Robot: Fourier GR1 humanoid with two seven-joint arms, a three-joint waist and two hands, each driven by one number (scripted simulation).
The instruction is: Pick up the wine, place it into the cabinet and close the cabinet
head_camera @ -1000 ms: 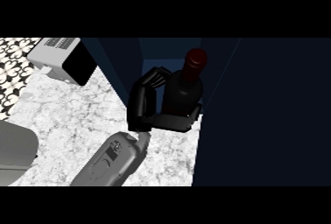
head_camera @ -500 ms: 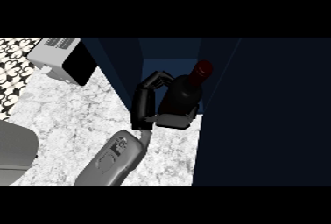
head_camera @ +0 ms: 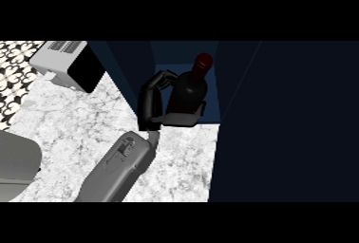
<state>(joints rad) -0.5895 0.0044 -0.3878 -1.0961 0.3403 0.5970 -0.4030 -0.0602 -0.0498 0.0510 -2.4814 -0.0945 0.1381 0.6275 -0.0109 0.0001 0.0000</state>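
The left hand (head_camera: 157,102) held the wine (head_camera: 188,92) upright, fingers curled round it, inside the open cabinet (head_camera: 280,118).

A smooth grey, rounded forearm casing (head_camera: 116,173) comes in from about 7 o'clock and narrows toward 1 o'clock. On its upper face sits a small recessed dark panel (head_camera: 123,151) with fine markings too small to read. The casing tapers to a pale grey wrist collar (head_camera: 152,137). Beyond that is the glossy black hand (head_camera: 149,105), with a long flat palm, slim segmented black fingers (head_camera: 163,79) and a broad black thumb (head_camera: 184,118) catching a dull highlight. At 9 o'clock a plain grey rounded object shows at the edge.
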